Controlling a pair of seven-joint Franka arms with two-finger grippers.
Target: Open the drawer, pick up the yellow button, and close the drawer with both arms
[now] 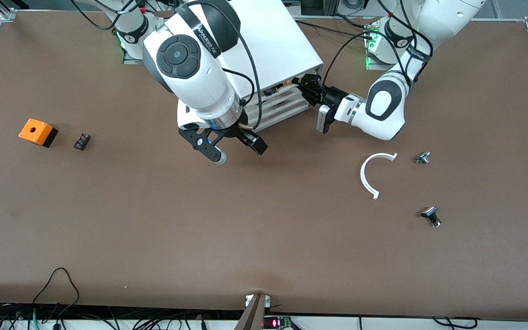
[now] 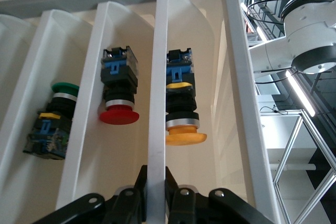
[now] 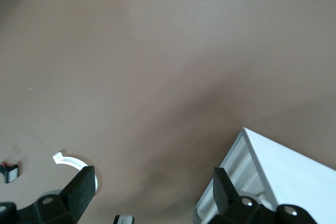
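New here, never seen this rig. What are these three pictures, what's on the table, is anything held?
Two white robot arms work at a brown table. One picture looks down from a high camera facing them; the other two come from wrist cameras. The left gripper is at the white cabinet, its fingers shut on the front edge of the top drawer, which holds a yellow-orange push button. The right gripper hangs open over the table, holding nothing. Loose parts: an orange box, a white clip.

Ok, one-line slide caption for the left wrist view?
Left gripper shut on the front edge of the top drawer, between red and orange buttons.
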